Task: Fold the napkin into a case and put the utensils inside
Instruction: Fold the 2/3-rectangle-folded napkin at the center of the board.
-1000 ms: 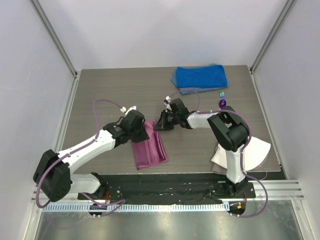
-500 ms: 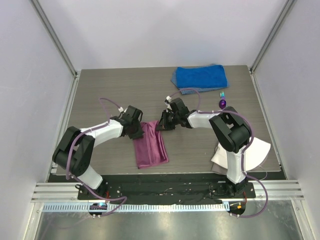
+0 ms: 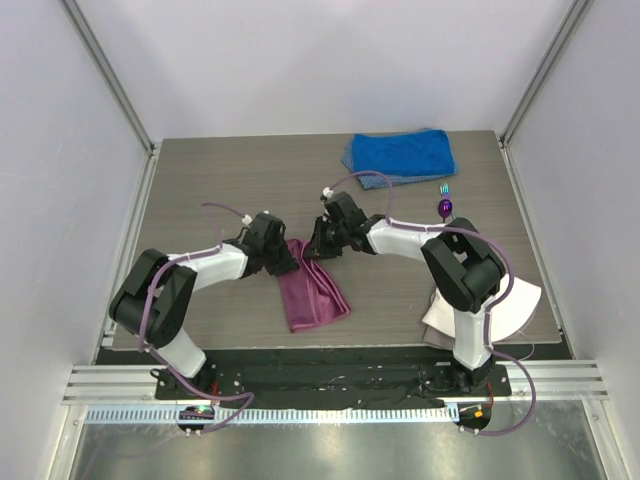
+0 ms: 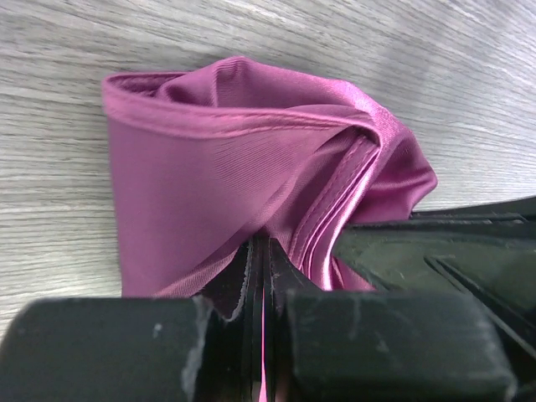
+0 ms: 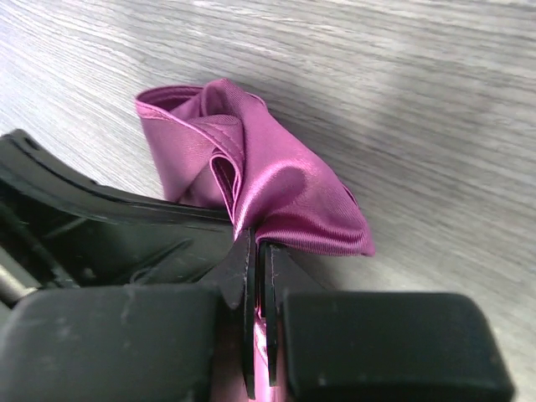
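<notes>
Napkin (image 3: 315, 295) clamped in left claw (image 4: 261, 255), right claw (image 5: 255, 247).

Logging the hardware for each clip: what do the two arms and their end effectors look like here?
The left arm and right arm have white shells with bulky black joints. A thin lilac cable loops along each, with a small white connector near the wrist. The left end effector and right end effector are matt black with blocky fingers. No readable markings.
</notes>
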`<state>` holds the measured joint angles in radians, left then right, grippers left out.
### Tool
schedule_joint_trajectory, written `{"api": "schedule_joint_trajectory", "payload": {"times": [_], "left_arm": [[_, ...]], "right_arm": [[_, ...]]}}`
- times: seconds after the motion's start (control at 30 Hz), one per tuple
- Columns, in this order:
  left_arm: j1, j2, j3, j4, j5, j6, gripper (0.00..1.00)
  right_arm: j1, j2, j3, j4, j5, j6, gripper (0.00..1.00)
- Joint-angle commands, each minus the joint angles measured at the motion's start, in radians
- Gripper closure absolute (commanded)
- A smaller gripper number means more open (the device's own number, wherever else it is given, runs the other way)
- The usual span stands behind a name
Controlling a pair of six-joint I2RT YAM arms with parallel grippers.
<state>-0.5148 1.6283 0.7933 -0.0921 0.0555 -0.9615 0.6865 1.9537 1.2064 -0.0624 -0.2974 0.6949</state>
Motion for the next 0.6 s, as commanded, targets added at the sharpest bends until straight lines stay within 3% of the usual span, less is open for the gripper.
{"api": "schedule_joint_trajectory", "payload": {"times": [0.0,0.2,0.57], "left_arm": [[0.001,0.013,-0.042,0.006,0.021,-0.008,0.98],[0.001,-0.033,-0.068,0.002,0.035,-0.005,0.99],[0.001,-0.1,-0.011,-0.057,0.061,0.009,0.99]], "right_arm": [[0.015,-0.076,0.058,-0.072,0.079,0.02,0.99],[0.015,-0.108,0.079,-0.16,0.201,-0.081,0.99],[0.018,-0.099,0.113,-0.215,0.244,-0.186,0.99]]}}
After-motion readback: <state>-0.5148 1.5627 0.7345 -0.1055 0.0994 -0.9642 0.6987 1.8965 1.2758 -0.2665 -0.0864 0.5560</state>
